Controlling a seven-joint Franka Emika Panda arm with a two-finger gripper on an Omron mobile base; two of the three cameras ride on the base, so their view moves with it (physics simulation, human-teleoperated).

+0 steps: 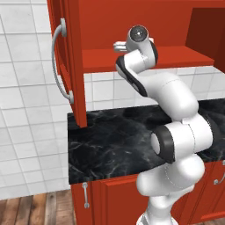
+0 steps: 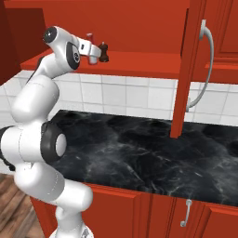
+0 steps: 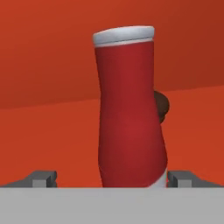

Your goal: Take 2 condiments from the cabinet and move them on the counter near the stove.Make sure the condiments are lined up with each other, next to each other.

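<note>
We are reaching into the cabinet [image 2: 116, 23] for the first condiment.
Our pincer [image 3: 112, 178] stands apart around the red bottle [image 3: 129, 109] on the shelf [image 2: 139, 62], brown shaker [image 2: 105, 52] behind; next, close and lift toward the worktop [image 2: 139, 148].

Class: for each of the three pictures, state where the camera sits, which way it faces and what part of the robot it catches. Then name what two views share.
Left base view: behind-left, facing the counter and open cabinet; arm at right.
Right base view: behind-right, same scene; arm at left, brown shaker on the shelf.
Hand view: on the hand, facing the red bottle between the open pincer tips.
Shared: both base views show the counter and cabinet.
</note>
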